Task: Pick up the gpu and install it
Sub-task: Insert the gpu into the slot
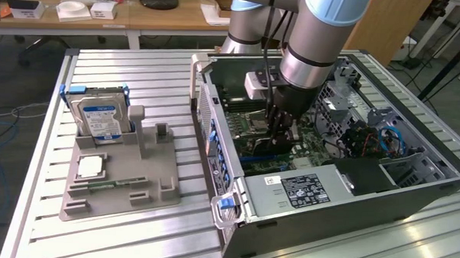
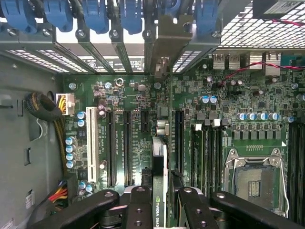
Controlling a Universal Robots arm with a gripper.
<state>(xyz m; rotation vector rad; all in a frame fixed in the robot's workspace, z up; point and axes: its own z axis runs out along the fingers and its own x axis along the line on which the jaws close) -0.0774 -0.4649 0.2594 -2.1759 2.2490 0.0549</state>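
The arm reaches down into an open desktop computer case (image 1: pixel 411 195) that lies on its side on the slatted aluminium worktop (image 1: pixel 140 74). The end effector (image 2: pixel 162 196) is closed partway on the gpu (image 2: pixel 159 164), with a black finger (image 2: pixel 138 205) pressed to each face of the card. In the wrist view the card is seen edge-on, with a green and white NVIDIA label on its top edge.

The gpu stands upright over the green motherboard (image 2: pixel 200 95), in line with the long black expansion slots (image 2: pixel 127 143). A white slot (image 2: pixel 90 143) lies further off to one side, and the empty CPU socket (image 2: pixel 257 179) lies on the other. The far end of the card points at the rear slot openings under the row of blue retention clips (image 2: pixel 95 14). The metal piece there may be the card's bracket, though that is hard to confirm. Whether the card's lower edge has entered a slot cannot be told.

In the exterior view the power supply (image 1: pixel 305 189) with its white-bordered label sits at the near end of the case. Well apart, toward the exterior view's left, a grey parts fixture (image 1: pixel 129 185) holds a hard drive (image 1: pixel 100 116) standing upright.
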